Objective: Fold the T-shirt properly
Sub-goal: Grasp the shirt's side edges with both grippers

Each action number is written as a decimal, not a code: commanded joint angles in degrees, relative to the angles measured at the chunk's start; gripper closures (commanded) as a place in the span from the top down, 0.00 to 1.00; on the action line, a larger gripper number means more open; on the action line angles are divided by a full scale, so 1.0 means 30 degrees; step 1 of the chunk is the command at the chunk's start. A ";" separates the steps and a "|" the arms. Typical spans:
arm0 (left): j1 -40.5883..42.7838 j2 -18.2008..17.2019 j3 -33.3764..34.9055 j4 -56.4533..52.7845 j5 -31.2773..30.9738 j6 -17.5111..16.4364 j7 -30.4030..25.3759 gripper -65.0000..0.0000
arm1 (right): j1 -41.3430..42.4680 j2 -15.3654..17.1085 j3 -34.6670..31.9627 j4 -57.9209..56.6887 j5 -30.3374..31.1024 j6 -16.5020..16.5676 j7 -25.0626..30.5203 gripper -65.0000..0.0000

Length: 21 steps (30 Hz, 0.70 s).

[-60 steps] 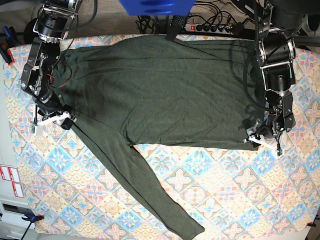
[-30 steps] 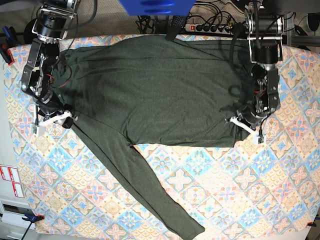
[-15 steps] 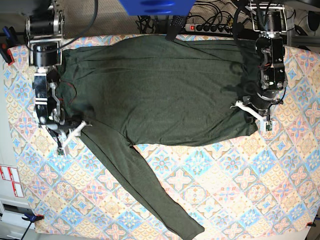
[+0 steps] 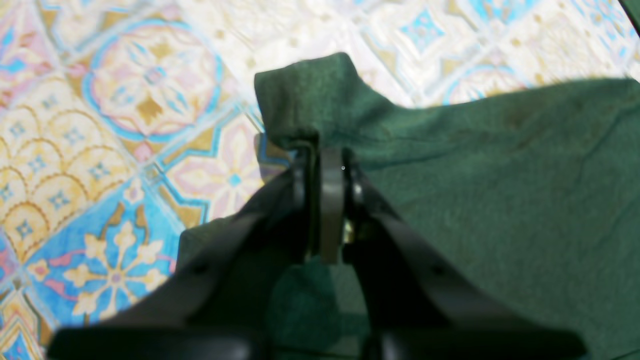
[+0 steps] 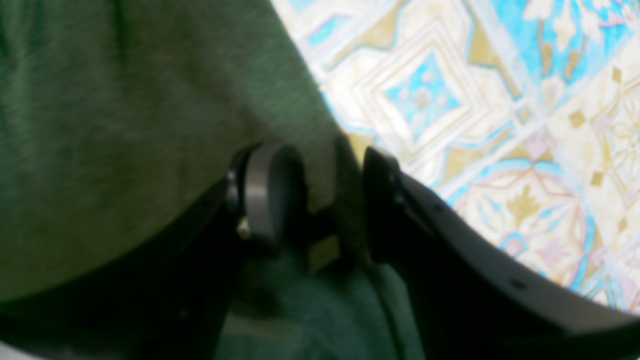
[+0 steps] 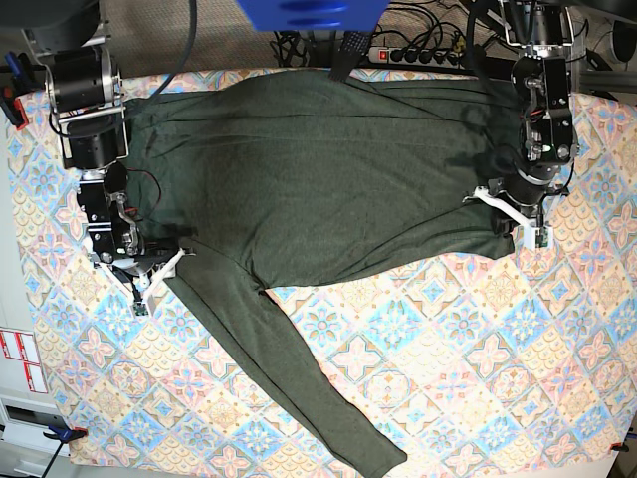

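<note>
I have the right gripper (image 6: 154,271) at frame left, jaws apart, straddling the T-shirt (image 6: 328,179) edge, not yet clamped. T-shirt lies spread on the patterned tablecloth (image 6: 478,378). At right, left gripper (image 6: 513,214) is pinched on the hem. Next: clamp right, then start the fold.

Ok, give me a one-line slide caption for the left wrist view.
Left hand shut on a bunched corner of the olive-green T-shirt above the patterned tablecloth.
</note>
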 commanded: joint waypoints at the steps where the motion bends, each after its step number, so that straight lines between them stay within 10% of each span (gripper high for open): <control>1: -0.0172 -0.0225 -0.0224 0.0421 -0.0028 0.0105 -0.0360 0.00 | 0.0524 0.0260 -0.0131 -0.0176 0.0057 -0.0069 0.0473 0.38; 6: -0.0172 -0.0255 -0.0195 0.0421 -0.0028 0.0105 -0.0360 0.00 | 0.0847 0.0260 -0.1040 -0.1905 0.0057 0.0224 0.1206 0.38; 10: -0.0172 -0.0255 -0.0195 0.0567 -0.0028 0.0105 -0.0360 0.00 | 0.0788 0.0290 -0.1128 -0.2139 0.0057 0.2744 0.1147 0.36; 16: -0.0142 -0.0255 -0.0195 0.0948 -0.0028 0.0105 -0.0360 0.00 | -0.0208 0.0612 -0.1098 -0.0644 0.0086 0.3125 0.1059 0.00; 21: -0.0172 -0.0284 -0.0575 0.0948 -0.0028 0.0105 -0.0360 0.00 | -0.2054 0.0641 0.1070 0.2081 0.0086 0.3125 0.1059 0.00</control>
